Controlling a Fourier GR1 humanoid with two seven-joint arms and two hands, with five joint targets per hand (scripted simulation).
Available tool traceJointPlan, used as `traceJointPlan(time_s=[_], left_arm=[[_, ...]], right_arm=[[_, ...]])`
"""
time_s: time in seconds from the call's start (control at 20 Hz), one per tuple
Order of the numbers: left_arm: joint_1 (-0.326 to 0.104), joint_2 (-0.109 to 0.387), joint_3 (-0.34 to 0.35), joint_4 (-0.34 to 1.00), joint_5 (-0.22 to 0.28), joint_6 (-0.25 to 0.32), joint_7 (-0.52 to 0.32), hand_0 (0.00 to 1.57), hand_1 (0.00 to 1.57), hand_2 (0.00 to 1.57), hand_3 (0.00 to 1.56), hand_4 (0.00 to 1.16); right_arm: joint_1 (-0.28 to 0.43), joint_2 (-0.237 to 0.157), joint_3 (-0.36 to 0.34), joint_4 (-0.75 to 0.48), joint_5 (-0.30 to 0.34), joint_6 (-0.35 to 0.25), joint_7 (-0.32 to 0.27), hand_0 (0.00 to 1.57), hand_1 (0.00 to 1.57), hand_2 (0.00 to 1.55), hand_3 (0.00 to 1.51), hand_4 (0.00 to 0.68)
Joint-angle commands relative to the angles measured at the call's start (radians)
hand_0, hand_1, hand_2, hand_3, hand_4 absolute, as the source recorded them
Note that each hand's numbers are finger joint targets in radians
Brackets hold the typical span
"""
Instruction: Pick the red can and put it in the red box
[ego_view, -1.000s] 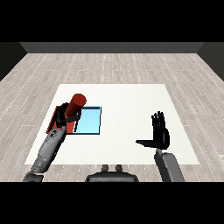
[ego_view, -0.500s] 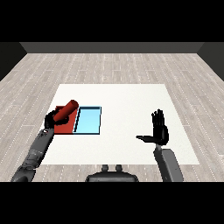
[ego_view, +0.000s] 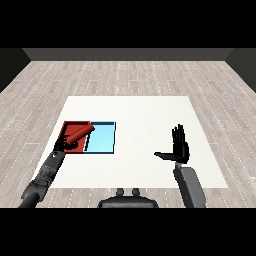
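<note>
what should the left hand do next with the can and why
Probably open its fingers and let go. The red can lies tilted on its side over the red tray, with the left hand at its lower end, so the placing looks nearly done. The right hand is held open, away from both trays.

No readable text, labels, brands or numbers anywhere in view.

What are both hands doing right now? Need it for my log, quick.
Left hand: over the red tray, curled round the red can.
Right hand: open, fingers straight and pointing up, holding nothing.
</note>
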Motion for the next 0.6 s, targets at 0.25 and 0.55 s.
traceJointPlan(time_s=[0.25, 0.55], left_arm=[[-0.112, 0.029, -0.012, 0.21, -0.055, -0.136, 0.006, 0.0, 0.0, 0.0, 0.0, 0.0], [-0.087, 0.009, 0.267, -0.011, 0.234, -0.189, -0.323, 0.0, 0.0, 0.0, 0.0, 0.0]], right_arm=[[-0.033, 0.004, -0.026, 0.016, -0.022, 0.028, -0.001, 0.0, 0.0, 0.0, 0.0, 0.0], [-0.017, 0.017, -0.012, 0.011, -0.027, 0.049, -0.036, 0.0, 0.0, 0.0, 0.0, 0.0]])
